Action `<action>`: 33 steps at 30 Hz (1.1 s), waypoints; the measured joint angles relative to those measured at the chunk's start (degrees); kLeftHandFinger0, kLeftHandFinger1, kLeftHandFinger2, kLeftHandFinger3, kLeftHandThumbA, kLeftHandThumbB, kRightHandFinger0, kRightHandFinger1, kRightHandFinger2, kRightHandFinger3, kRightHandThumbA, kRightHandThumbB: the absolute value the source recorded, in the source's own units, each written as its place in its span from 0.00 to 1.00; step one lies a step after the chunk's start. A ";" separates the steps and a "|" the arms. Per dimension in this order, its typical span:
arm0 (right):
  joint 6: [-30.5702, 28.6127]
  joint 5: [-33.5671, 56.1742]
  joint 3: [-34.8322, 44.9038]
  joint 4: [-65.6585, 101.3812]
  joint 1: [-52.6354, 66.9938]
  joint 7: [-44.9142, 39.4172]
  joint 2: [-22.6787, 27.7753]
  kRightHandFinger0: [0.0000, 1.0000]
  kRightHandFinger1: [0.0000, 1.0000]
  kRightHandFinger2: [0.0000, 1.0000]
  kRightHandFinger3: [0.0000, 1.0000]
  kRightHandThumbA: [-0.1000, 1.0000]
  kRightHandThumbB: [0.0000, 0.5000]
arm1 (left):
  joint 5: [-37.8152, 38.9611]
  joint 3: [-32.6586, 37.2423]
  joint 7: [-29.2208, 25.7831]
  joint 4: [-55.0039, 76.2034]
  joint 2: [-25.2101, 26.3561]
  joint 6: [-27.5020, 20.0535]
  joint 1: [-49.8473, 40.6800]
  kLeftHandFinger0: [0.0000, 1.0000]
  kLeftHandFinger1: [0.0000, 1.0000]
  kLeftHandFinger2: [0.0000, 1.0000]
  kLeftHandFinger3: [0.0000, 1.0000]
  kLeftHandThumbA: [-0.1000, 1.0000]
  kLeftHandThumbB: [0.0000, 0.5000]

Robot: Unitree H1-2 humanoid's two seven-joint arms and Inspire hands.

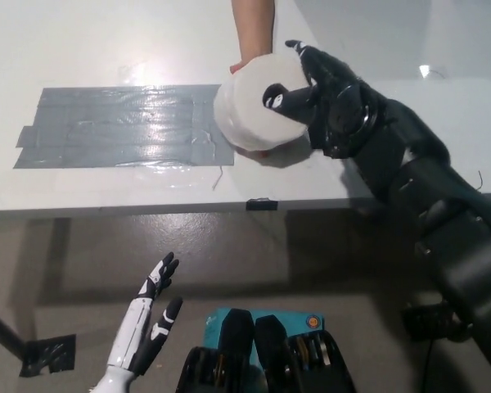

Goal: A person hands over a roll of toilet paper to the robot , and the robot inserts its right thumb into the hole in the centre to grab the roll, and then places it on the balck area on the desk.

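Roll [254, 115]: right hand [327, 94] thumb in core, fingers still open; person's hand [250, 65] supporting. Left hand [147, 332] spread, empty. Placement on tape [123, 127] outstanding.

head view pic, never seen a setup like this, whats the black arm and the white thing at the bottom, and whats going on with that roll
This is one picture from a camera on a humanoid robot's head, looking steeply down. The black arm coming in from the right ends in the robot's right hand. The white thing at the lower left is its left hand, resting open below the table edge, holding nothing.

The white table carries a dark taped patch, which is where the roll is meant to go. Above its right end is a roll of toilet paper. A person's hand reaches in from the top and supports the roll from behind and below. The robot's right thumb points into the roll's centre hole, with its other fingers still open at the roll's right side, so this looks like the handover itself.
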State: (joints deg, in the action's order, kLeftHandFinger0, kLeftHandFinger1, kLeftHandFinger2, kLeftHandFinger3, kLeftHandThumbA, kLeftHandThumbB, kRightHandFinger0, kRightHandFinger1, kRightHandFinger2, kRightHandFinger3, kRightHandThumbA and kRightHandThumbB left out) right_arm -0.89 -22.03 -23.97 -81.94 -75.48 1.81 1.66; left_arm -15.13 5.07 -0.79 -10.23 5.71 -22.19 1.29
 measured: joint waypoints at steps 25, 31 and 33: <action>2.97 -1.46 -3.87 0.00 0.00 -3.89 -0.99 0.21 0.42 0.54 0.90 0.00 0.46 | -1.68 0.59 -0.03 0.07 -0.25 -1.50 -2.78 1.00 1.00 1.00 1.00 0.95 0.45; 4.67 -4.20 -9.31 0.08 -0.15 -2.70 -1.14 0.17 0.38 0.51 0.93 0.00 0.38 | -1.74 0.67 -0.03 0.06 -0.37 -1.97 -3.33 1.00 1.00 1.00 1.00 0.95 0.46; 4.86 -4.42 -9.69 0.08 -0.16 -2.58 -1.22 0.24 0.45 0.54 0.84 0.00 0.38 | -1.75 0.68 -0.02 0.06 -0.39 -2.05 -3.33 1.00 1.00 1.00 1.00 0.95 0.46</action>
State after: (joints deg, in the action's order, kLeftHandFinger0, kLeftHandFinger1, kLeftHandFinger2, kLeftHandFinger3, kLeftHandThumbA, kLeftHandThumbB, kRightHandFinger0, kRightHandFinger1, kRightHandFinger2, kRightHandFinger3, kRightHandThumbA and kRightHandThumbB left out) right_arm 3.97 -26.45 -33.66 -81.85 -75.64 -0.77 0.45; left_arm -16.87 5.76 -0.81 -10.16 5.32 -24.24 -2.04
